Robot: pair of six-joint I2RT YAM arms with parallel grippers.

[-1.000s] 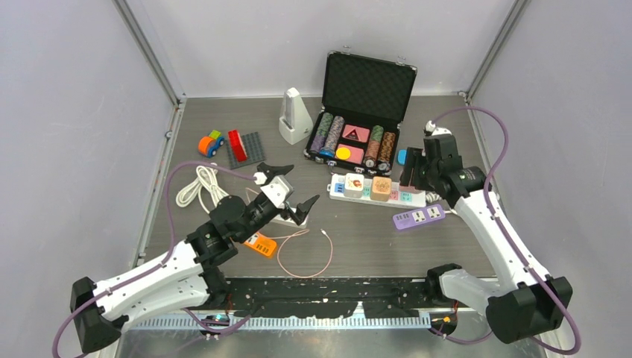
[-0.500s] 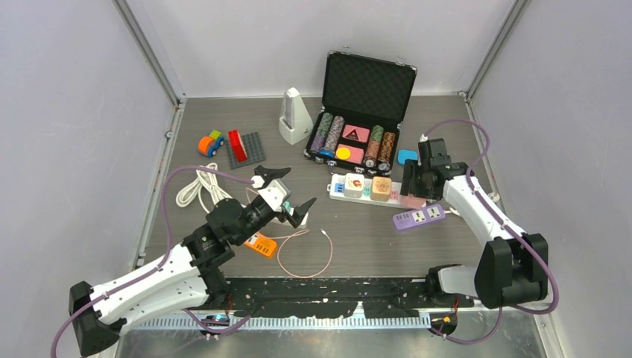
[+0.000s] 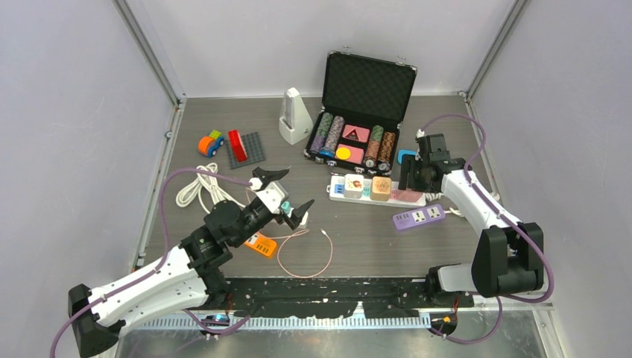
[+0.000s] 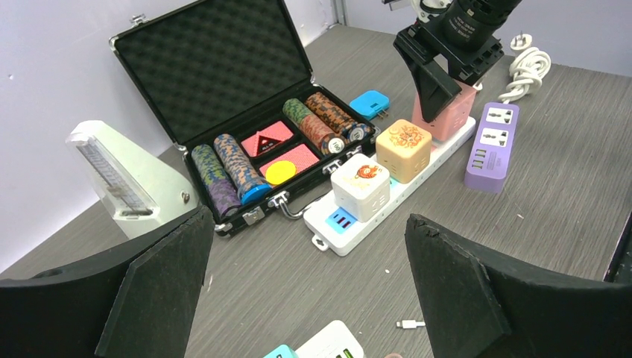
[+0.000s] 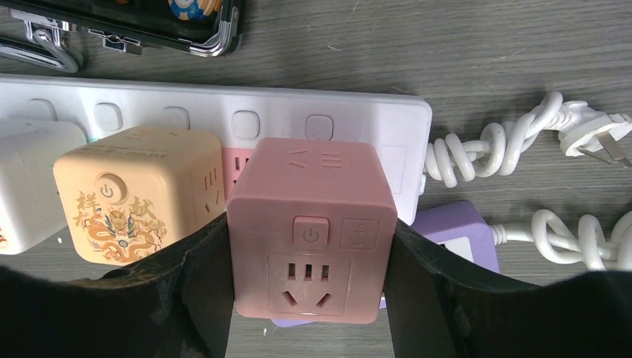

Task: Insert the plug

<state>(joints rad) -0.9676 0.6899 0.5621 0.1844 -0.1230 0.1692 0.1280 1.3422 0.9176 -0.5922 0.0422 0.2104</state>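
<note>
The pink cube plug (image 5: pixel 309 194) is pinched between the two black fingers of the right pincer (image 5: pixel 308 231), which are pressed flat against its opposite sides. The cube is of smooth matte plastic with rounded edges. A square power button and a three-slot socket are seen on the face turned up toward the wrist. Its sides are about equal, so no long axis can be told. It is held directly under the pincer, at the end of the oblong white power strip (image 5: pixel 358 123), whose long axis runs from finger to finger. Whether the prongs are seated cannot be told. Just beyond the finger nearer the left arm, a tan cube (image 5: pixel 134 194) stands on the strip. The left pincer (image 4: pixel 309 216) is spread wide, well apart from the strip.
</note>
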